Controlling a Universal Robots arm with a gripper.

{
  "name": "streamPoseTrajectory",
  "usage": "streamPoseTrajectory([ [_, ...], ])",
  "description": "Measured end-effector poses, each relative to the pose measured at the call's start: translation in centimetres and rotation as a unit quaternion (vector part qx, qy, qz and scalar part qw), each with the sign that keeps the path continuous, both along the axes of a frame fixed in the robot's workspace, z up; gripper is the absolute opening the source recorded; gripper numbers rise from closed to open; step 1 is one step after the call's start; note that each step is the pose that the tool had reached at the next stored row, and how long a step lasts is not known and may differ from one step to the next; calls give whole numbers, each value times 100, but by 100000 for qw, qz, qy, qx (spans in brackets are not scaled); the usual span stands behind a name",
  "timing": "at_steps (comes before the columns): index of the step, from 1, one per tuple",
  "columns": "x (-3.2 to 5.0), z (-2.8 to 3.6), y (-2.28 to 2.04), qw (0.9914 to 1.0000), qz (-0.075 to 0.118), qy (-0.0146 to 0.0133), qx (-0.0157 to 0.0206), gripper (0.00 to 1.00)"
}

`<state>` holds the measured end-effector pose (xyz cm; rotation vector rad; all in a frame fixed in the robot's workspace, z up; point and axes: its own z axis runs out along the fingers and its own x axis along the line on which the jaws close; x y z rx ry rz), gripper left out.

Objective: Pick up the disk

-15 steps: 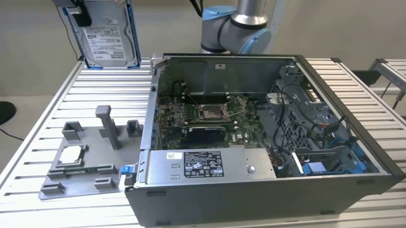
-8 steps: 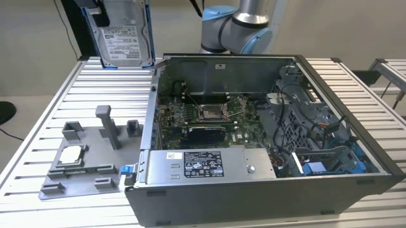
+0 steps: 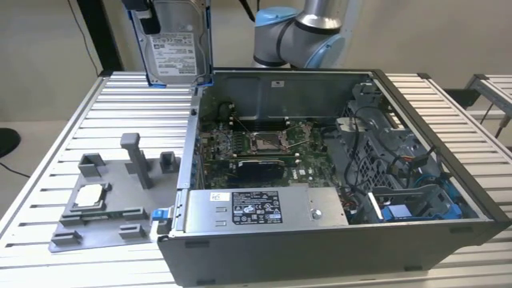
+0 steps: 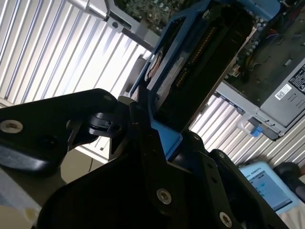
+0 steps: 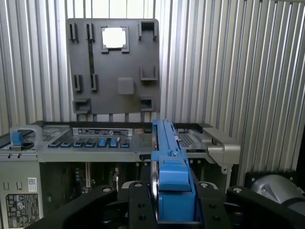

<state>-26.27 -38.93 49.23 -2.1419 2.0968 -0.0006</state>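
Observation:
The disk (image 3: 177, 43) hangs upright in the air above the table's far side, beyond the back corner of the open computer case at the exterior view's left. It is a silver hard drive with a white label and a blue frame. In the first wrist view I see the disk (image 5: 167, 157) edge-on, with my gripper (image 5: 172, 202) shut on its blue frame, one black finger on each side. In the second wrist view the disk (image 4: 190, 62) slants away from the gripper (image 4: 164, 136), whose black fingers clamp its blue end.
The open computer case (image 3: 336, 246) lies on the slatted metal table (image 3: 128, 114), with a grey labelled box (image 3: 264, 207) at its near side. A grey fixture plate (image 3: 120, 198) holding a small square chip (image 3: 88, 195) sits at the exterior view's left. The arm's base (image 3: 300, 30) stands behind the case.

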Motion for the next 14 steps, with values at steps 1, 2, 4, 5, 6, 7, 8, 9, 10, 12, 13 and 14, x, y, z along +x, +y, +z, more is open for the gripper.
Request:
streamPoseTrajectory([
  [1,27,-1,-3,100000,1,0,3,0],
  [2,50,-1,-10,100000,2,5,3,0],
  [4,91,-2,-30,100000,4,20,7,0],
  [5,110,-2,-43,100000,2,43,2,0],
  [6,129,-2,-58,100000,-1,62,5,0],
  [7,148,-2,-73,100000,-2,91,0,0],
  [8,171,-2,-92,100000,2,121,-2,0],
  [9,192,-2,-110,100000,5,155,-4,0],
  [10,213,-3,-128,100000,2,178,2,0],
  [12,255,-3,-165,100000,-1,238,1,0],
  [13,277,-3,-183,100000,1,271,0,0],
  [14,300,-4,-201,100000,5,299,1,0],
])
